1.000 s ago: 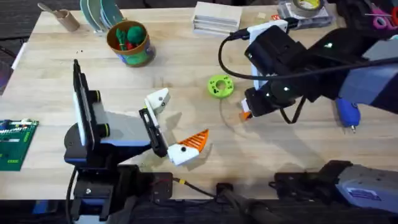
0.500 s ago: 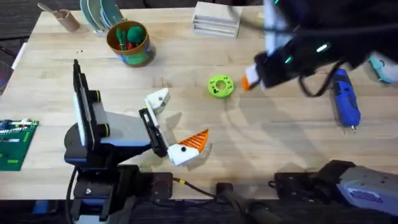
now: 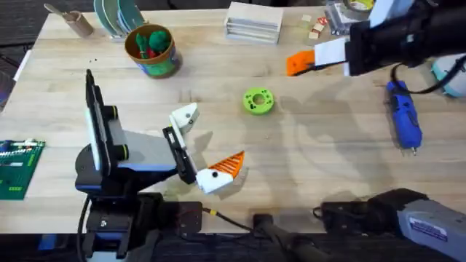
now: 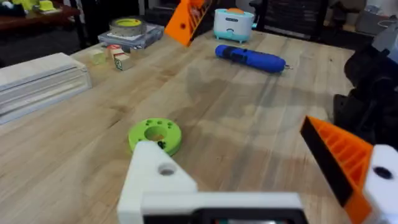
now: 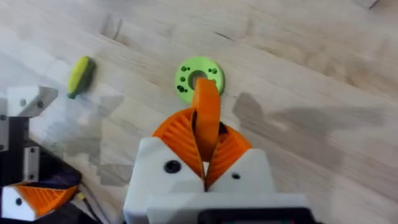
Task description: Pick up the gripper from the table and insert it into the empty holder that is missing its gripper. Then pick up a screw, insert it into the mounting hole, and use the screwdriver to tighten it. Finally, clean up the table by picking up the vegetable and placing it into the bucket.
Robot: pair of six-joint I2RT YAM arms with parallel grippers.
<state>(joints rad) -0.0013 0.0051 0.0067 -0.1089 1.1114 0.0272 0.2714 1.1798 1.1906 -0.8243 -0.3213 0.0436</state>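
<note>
- The light wooden plank desk (image 3: 328, 167) carries everything.
- A lime-green round plastic disc (image 3: 258, 100) lies near the middle.
- A blue pen-shaped screwdriver (image 3: 405, 124) lies by the right edge.
- A small round bucket with an orange rim (image 3: 151, 49) stands near the far left corner, a brown wooden cup (image 3: 75, 22) with utensils in it upright to its left.
- A stack of white flat boxes (image 3: 253, 22) sits at the far edge.
- A yellow-green vegetable (image 5: 80, 76) lies on the wood.
</note>
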